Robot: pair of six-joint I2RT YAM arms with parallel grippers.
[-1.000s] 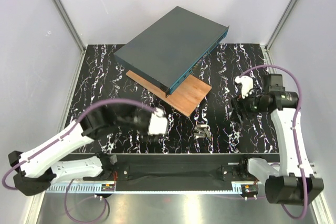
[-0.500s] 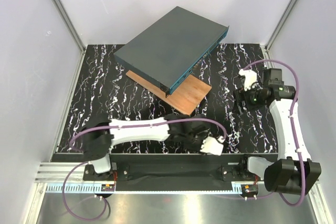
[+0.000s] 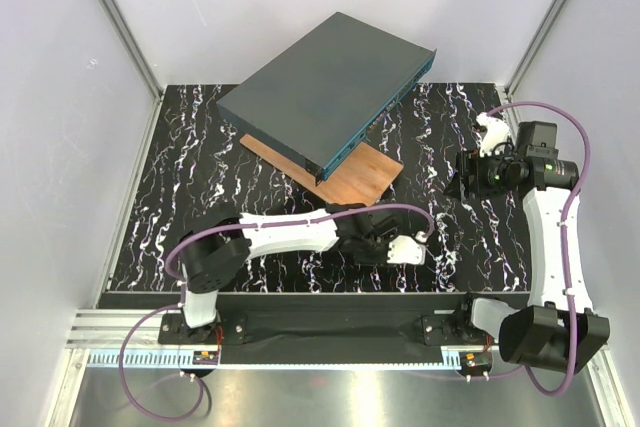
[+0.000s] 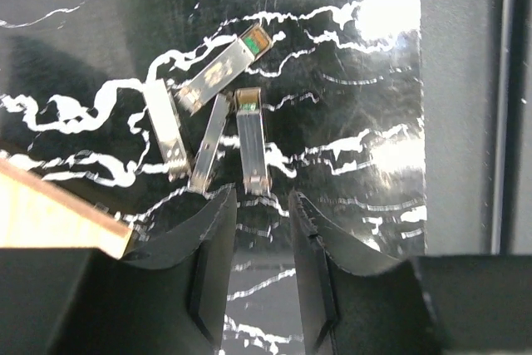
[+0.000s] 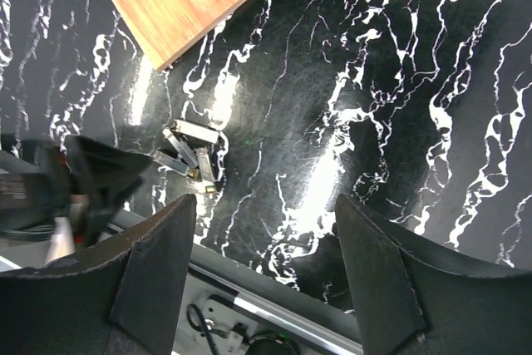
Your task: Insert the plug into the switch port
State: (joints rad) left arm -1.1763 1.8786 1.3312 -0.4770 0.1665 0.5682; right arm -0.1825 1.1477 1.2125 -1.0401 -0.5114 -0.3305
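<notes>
Picking-up step, by the look of it: nothing lifted yet. At 5 o'clock on the table [image 3: 200, 177], close to the near edge, a loose cluster of four small metal plugs [image 4: 209, 135]. Low over them, the left claw [image 4: 262, 205], partly open and gripping nothing. Lined up with the rightmost plug [image 4: 251, 143], near end of it right at the mouth of the gap between the fingertips. Out at 3 o'clock, the right claw [image 5: 266, 205], spread wide, empty, well apart from the cluster. At 12 o'clock, the switch [image 3: 325, 87], resting on a wooden board [image 3: 345, 182], narrow port face turned toward 4 o'clock. Next, probably: ease forward to bring that plug between the pads, close on its long sides without nudging the neighbour just beside it, lift, then swing round to square up with the ports.
</notes>
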